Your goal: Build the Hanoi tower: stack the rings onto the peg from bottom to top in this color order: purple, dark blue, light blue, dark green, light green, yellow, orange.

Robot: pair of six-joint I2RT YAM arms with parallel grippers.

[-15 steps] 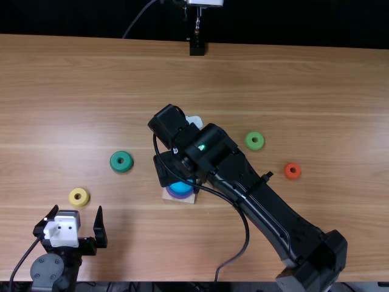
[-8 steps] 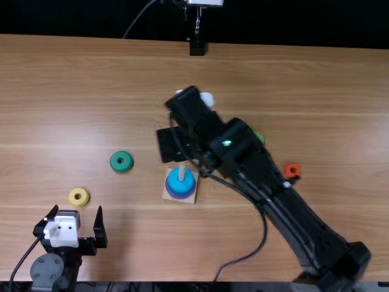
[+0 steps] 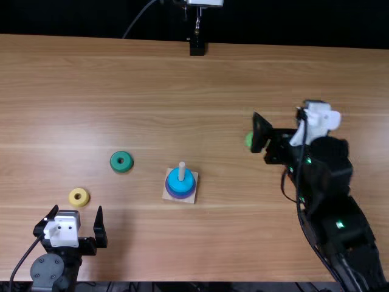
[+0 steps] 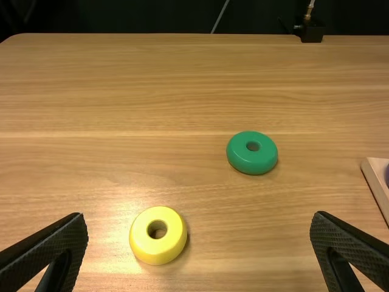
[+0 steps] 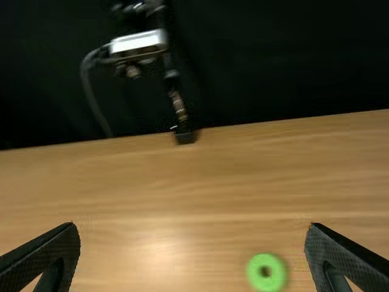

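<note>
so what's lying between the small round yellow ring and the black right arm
In the top view, the square pale wooden base lies between the yellow ring and right arm; its upright peg passes through a light blue ring, with a purple ring below.

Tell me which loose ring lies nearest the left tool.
The yellow ring, just beyond the left tool; the dark green ring and light green ring both lie farther away.

Table (image 3: 292,73) and dark backdrop (image 3: 91,18)

At the wooden table's far edge sits a black clamp (image 3: 197,47) with a thin upright rod (image 3: 197,23); in the right wrist view, a pale box (image 5: 138,42) is above it, a cable (image 5: 92,100) curving down beside it against the black.
</note>
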